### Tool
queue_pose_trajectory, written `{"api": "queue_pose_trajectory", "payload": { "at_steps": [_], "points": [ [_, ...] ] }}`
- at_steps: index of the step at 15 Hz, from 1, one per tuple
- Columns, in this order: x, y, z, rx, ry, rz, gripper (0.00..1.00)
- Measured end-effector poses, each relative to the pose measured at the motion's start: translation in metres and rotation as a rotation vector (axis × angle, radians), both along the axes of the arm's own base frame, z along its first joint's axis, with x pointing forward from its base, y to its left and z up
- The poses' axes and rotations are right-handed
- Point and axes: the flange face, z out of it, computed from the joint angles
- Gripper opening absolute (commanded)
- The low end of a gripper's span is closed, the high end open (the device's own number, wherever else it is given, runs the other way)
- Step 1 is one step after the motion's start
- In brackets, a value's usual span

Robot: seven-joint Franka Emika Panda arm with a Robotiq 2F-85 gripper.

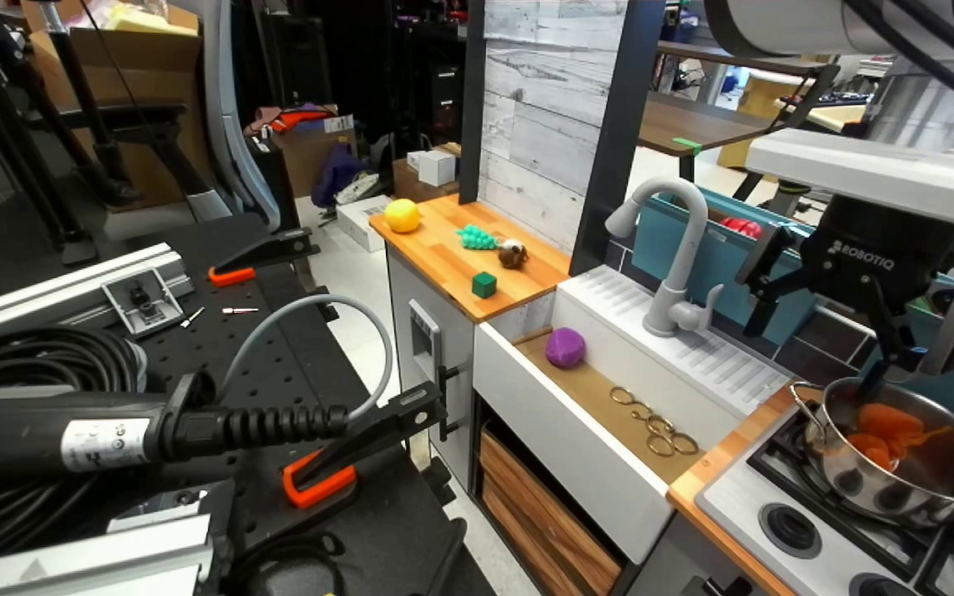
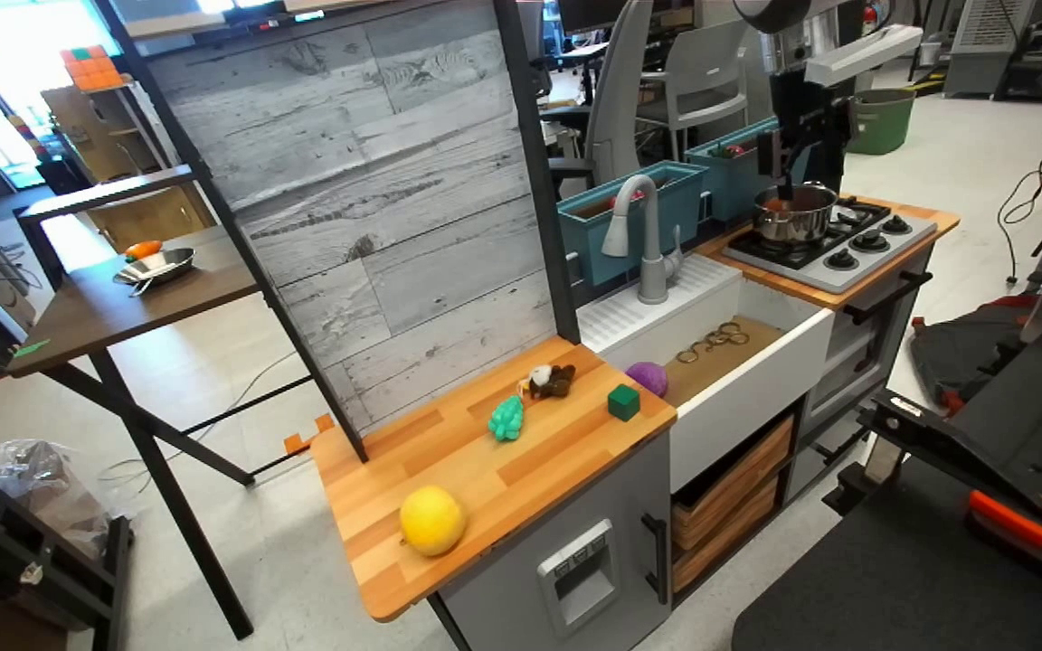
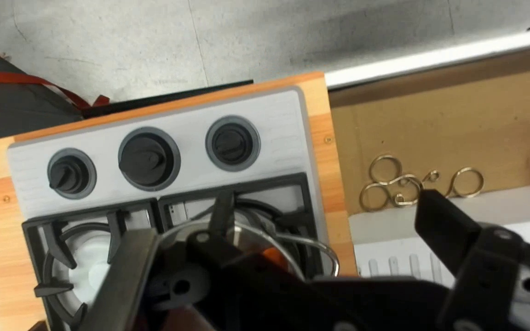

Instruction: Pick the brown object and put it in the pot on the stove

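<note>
The brown object, a small brown and white toy, lies on the wooden counter in both exterior views. It is out of the wrist view. The steel pot stands on the stove in both exterior views and holds an orange thing. The pot shows partly behind the fingers in the wrist view. My gripper is open and empty, fingers wide apart, above and beside the pot, far from the brown object. It also shows in the wrist view.
A teal toy, a green cube and a yellow ball share the counter. A tall faucet and a sink with a purple ball and metal rings lie between counter and stove. Teal planters stand behind.
</note>
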Motion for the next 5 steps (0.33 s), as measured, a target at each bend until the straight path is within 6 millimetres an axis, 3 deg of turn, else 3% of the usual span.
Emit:
{"api": "queue_pose_trajectory", "payload": {
  "at_steps": [5],
  "points": [
    [-0.051,0.001,-0.002,-0.065,0.131,0.064,1.00]
  ]
}}
